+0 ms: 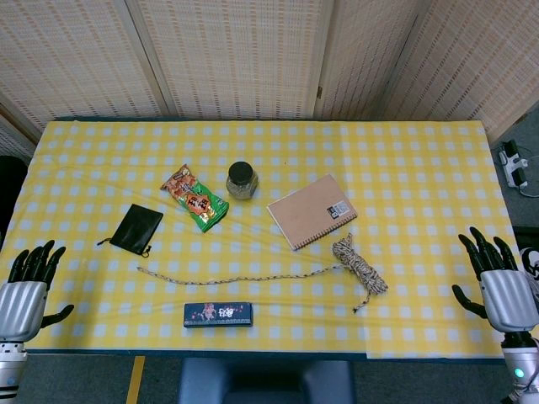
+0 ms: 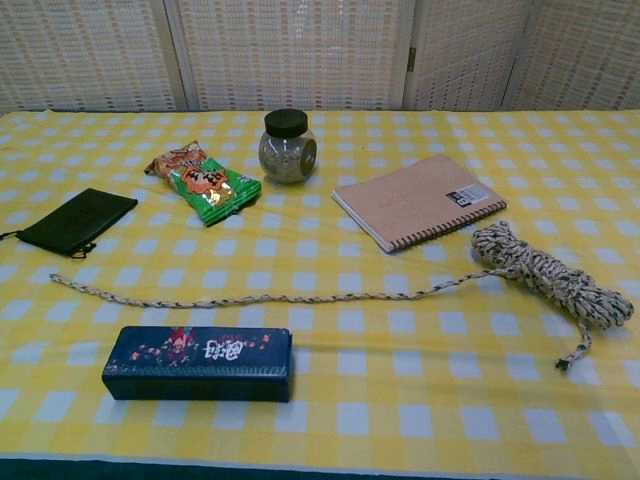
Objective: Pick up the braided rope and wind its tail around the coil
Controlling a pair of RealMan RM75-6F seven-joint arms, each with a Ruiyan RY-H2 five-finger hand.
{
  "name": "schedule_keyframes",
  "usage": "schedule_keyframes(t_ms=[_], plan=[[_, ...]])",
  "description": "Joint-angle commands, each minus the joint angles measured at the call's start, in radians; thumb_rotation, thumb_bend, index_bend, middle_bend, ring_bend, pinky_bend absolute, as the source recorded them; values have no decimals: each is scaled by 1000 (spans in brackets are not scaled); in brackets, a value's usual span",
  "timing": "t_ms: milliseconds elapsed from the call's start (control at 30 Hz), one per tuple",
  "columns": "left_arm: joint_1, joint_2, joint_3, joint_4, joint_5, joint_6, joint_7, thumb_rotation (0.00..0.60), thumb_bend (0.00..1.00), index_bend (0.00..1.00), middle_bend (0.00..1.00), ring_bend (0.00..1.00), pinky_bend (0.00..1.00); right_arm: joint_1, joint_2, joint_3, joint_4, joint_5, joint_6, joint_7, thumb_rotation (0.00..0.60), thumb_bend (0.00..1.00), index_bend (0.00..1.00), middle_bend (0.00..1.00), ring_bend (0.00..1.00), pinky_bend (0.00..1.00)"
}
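You have one rope (image 1: 354, 263) on the yellow checked tabletop (image 1: 421, 168): its coil (image 2: 548, 272) lies toward your right, just in front of the one notebook (image 1: 312, 210), and its long tail (image 2: 260, 297) runs straight out to the left, passing behind the one dark box (image 2: 198, 362). Farther back sit one jar (image 2: 288, 146), one snack packet (image 1: 195, 198) and one black pouch (image 2: 76, 221). Your left robot hand (image 1: 25, 286) and right robot hand (image 1: 498, 282) both hover at the near corners, fingers spread, holding nothing and well apart from the rope.
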Motion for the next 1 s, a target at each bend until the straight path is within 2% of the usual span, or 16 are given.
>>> schedule_keyframes(t_ms=[33, 367, 667, 733, 1000], plan=[[2, -2, -1, 3, 1, 5, -4, 600, 147, 28, 0, 0, 0, -1, 3, -1, -3, -1, 0, 5, 600, 339, 0, 38, 134, 52], [12, -12, 0, 22, -3, 18, -21, 600, 147, 34, 0, 0, 0, 12, 20, -11, -25, -5, -36, 12, 600, 338, 0, 41, 137, 52], [14, -17, 3, 28, 3, 19, -29, 600, 148, 37, 0, 0, 0, 75, 39, -15, -55, -10, -148, 49, 600, 338, 0, 119, 180, 53], [14, -17, 4, 26, 7, 20, -28, 600, 148, 37, 0, 0, 0, 95, 38, -15, -60, -4, -185, 58, 600, 374, 0, 121, 182, 53], [14, -16, 9, 16, 19, 22, -21, 600, 148, 37, 0, 0, 0, 211, -3, -4, -51, 46, -387, 125, 600, 702, 0, 210, 187, 53]])
